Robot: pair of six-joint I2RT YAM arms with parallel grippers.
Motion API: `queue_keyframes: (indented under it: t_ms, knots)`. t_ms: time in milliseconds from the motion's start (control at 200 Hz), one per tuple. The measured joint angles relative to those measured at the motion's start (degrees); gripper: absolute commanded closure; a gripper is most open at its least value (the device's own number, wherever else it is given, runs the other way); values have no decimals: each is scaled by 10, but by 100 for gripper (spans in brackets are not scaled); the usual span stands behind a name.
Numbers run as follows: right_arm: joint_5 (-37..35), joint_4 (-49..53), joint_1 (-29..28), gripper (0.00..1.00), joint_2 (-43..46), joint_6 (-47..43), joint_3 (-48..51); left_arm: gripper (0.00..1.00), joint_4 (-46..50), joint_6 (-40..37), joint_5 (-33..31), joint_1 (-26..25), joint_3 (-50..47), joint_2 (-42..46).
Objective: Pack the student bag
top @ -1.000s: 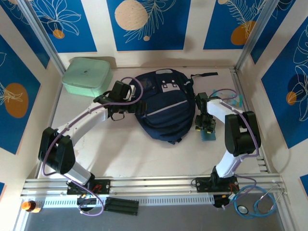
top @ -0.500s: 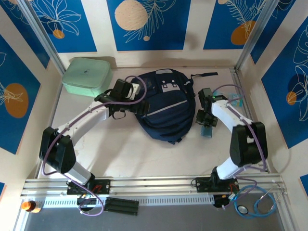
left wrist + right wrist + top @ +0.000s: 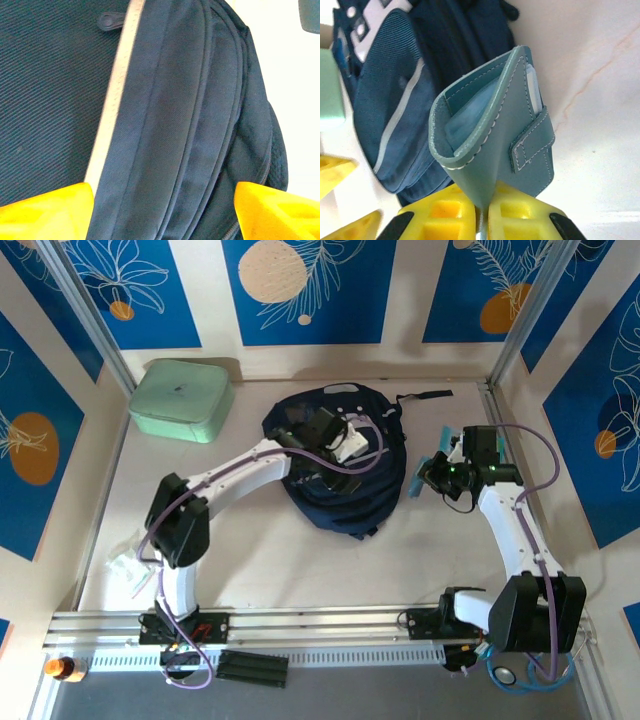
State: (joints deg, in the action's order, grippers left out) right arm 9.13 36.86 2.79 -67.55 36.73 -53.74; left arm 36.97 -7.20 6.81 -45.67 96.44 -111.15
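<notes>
Since right claw has closed on teal stitched-leather fold-over pouch and lifted it off pale worktop, pouch now hangs pinched by lower edge near right edge of worktop, just beside navy-blue grey-striped fabric student bag. Bag lies flat mid-worktop, toward far edge. Left arm has swung across bag; left claw now above front panel, jaws wide, straddling fabric fold by zip line. Likely next: left parts opening, right feeds pouch in. No open mouth visible yet.
</notes>
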Motion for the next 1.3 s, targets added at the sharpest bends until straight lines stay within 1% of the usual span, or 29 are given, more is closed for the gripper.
queue_keyframes:
  t_ms: [55,290,370,445,535,640,730,800,900,935,1070,1300]
  knots:
    - [15,-4,2,91,2,3,2,33,13,-9,0,-3,20,-20]
    - [55,-21,9,91,4,17,3,31,72,-45,-4,-5,94,-90]
    - [64,-26,10,92,6,21,7,33,85,-52,-4,-6,110,-106]
    - [70,-29,11,92,8,24,9,42,94,-51,-11,-7,121,-118]
    - [77,-31,14,92,10,28,9,56,105,-52,-23,-6,134,-126]
    - [87,-33,18,92,16,31,9,69,121,-37,-16,-3,151,-126]
    - [99,-39,19,92,19,35,9,80,122,-11,19,6,160,-126]
    - [115,-52,20,93,19,40,12,90,121,12,53,21,160,-125]
    - [144,-79,19,92,19,51,25,96,115,39,98,44,160,-124]
    - [154,-92,19,92,19,56,33,100,114,47,111,51,160,-122]
    - [186,-137,8,92,23,83,60,100,108,70,147,66,160,-114]
    - [217,-238,-25,92,25,145,77,100,73,109,187,70,160,-75]
